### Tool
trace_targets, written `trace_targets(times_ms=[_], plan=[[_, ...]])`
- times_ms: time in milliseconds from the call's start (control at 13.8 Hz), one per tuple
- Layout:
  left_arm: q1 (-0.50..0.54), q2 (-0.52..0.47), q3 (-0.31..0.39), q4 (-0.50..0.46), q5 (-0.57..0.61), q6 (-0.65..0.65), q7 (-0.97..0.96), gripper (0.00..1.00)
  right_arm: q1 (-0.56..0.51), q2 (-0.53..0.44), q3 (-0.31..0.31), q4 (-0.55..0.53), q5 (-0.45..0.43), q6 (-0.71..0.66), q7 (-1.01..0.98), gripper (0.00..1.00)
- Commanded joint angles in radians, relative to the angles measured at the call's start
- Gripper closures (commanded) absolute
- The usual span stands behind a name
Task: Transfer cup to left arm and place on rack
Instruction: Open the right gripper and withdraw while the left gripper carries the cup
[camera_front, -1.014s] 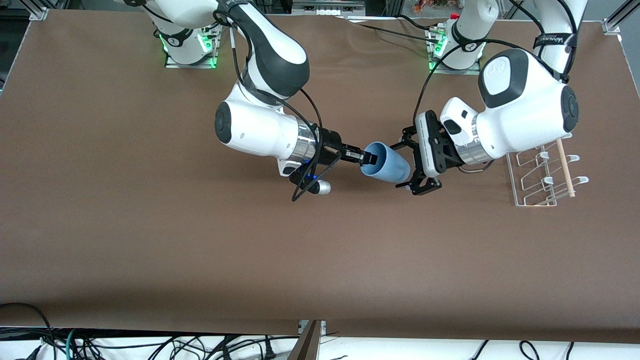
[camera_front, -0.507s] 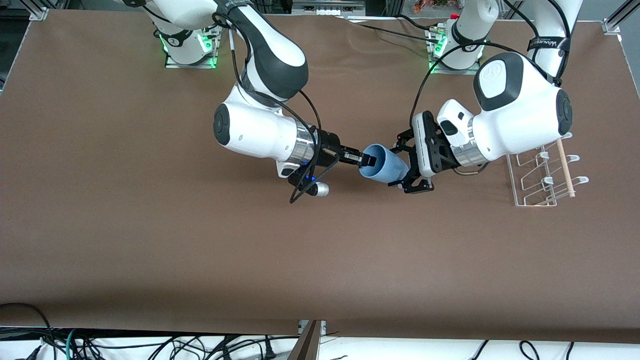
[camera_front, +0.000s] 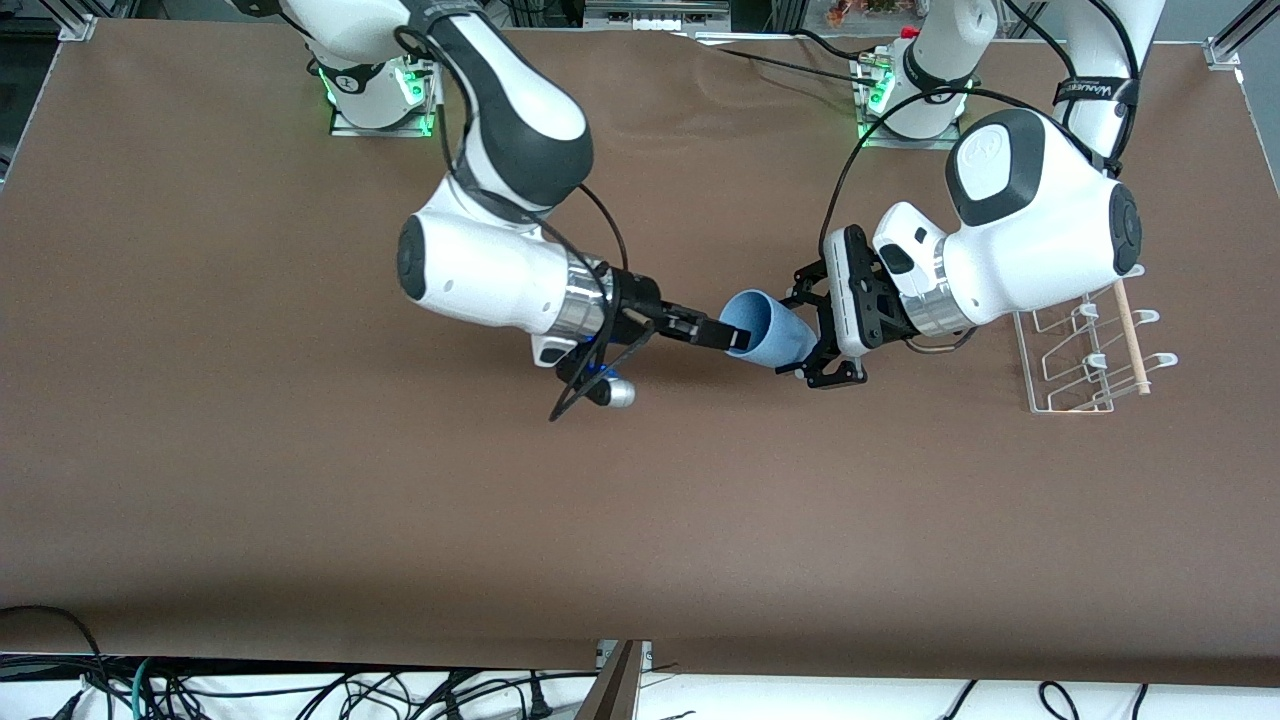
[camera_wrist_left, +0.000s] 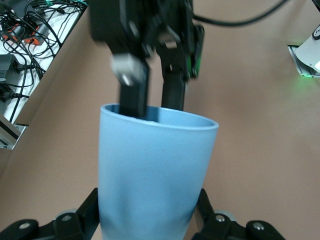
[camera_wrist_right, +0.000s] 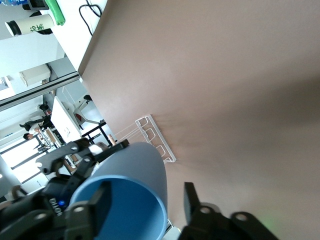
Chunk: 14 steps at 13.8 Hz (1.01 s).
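The light-blue cup (camera_front: 768, 330) lies tilted in the air over the table's middle, its mouth toward the right arm. My left gripper (camera_front: 798, 335) is shut on the cup's base end; in the left wrist view both fingers press the cup (camera_wrist_left: 152, 170). My right gripper (camera_front: 735, 338) is open at the rim. In the right wrist view (camera_wrist_right: 144, 200) one finger is inside the cup (camera_wrist_right: 125, 200) and the other stands off its outer wall. The clear rack (camera_front: 1090, 350) with its wooden dowel (camera_front: 1128, 335) stands at the left arm's end, partly under that arm.
Brown table surface (camera_front: 640, 520) all round. The two arm bases (camera_front: 380, 90) (camera_front: 905, 110) stand with green lights. Cables lie off the table's near edge (camera_front: 300, 690). The rack also shows in the right wrist view (camera_wrist_right: 150, 132).
My left gripper closed in around the cup's base. My right gripper let go of the rim, but stayed close by the cup.
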<state>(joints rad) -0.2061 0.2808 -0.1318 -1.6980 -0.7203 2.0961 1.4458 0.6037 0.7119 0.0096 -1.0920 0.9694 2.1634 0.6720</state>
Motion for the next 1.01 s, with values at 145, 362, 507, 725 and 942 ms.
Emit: trace_targets(times_ms=[145, 362, 507, 725, 942], plan=[[0.054, -0.034, 0.012, 0.014, 0.036, -0.14, -0.01, 0.85, -0.126, -0.052, 0.001, 0.03, 0.008, -0.198, -0.012, 0.0], [0.096, -0.046, 0.015, 0.014, 0.222, -0.235, -0.064, 0.89, -0.18, -0.061, 0.001, 0.03, -0.151, -0.307, -0.074, 0.0], [0.128, -0.048, 0.018, 0.015, 0.364, -0.287, -0.105, 0.92, -0.185, -0.089, 0.001, 0.029, -0.372, -0.356, -0.078, 0.0], [0.128, -0.052, 0.017, 0.043, 0.62, -0.402, -0.209, 0.96, -0.2, -0.101, -0.019, 0.029, -0.581, -0.489, -0.081, 0.0], [0.12, -0.051, 0.006, 0.073, 0.873, -0.577, -0.317, 0.96, -0.199, -0.123, -0.069, 0.024, -0.763, -0.539, -0.181, 0.0]])
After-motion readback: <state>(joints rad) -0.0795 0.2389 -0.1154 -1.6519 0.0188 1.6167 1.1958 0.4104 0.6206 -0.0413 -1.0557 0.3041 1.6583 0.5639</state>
